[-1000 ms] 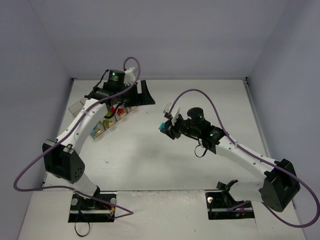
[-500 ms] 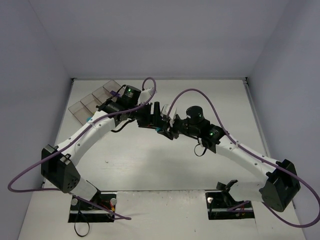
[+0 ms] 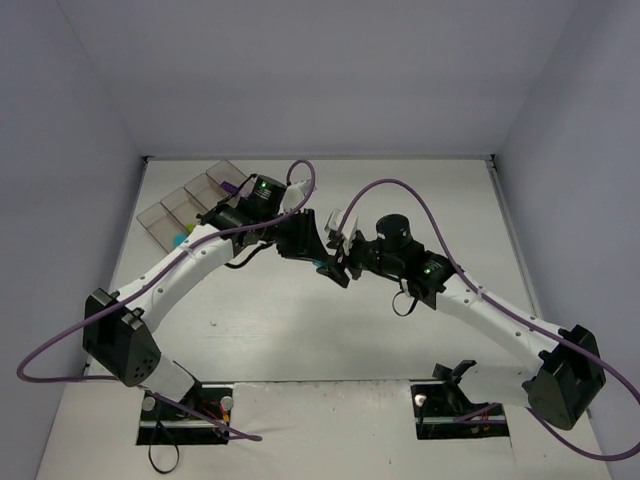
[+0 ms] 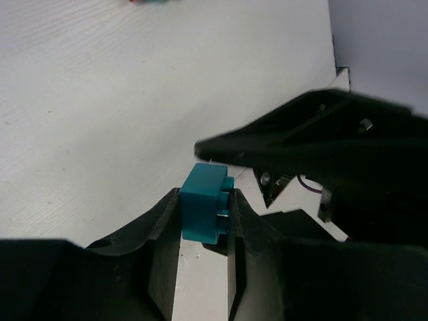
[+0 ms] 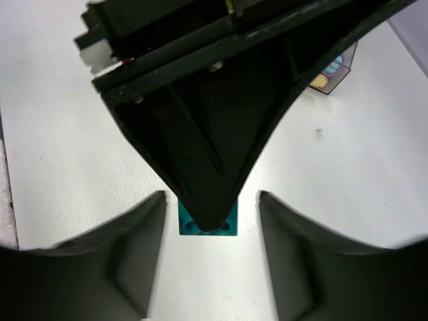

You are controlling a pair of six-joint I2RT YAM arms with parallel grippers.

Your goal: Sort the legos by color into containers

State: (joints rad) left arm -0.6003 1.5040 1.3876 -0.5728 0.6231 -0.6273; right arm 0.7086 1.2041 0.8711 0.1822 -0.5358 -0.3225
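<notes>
A cyan lego brick is pinched between the two black fingers of my left gripper, which is shut on it above the table's middle. In the top view the left gripper meets my right gripper tip to tip, and the brick is a small cyan speck between them. In the right wrist view the right gripper stands open. Its fingers are well apart on either side of the brick and touch nothing. The containers, a row of clear bins, stand at the far left with small coloured pieces inside.
The left gripper's black body fills the top of the right wrist view, and a corner of a bin shows beyond it. Purple cables loop over both arms. The enclosure's walls close the table on three sides.
My left arm swung from the bins to the table's middle and shut on the cyan brick held up by the right gripper. The right gripper then opened off the brick.
</notes>
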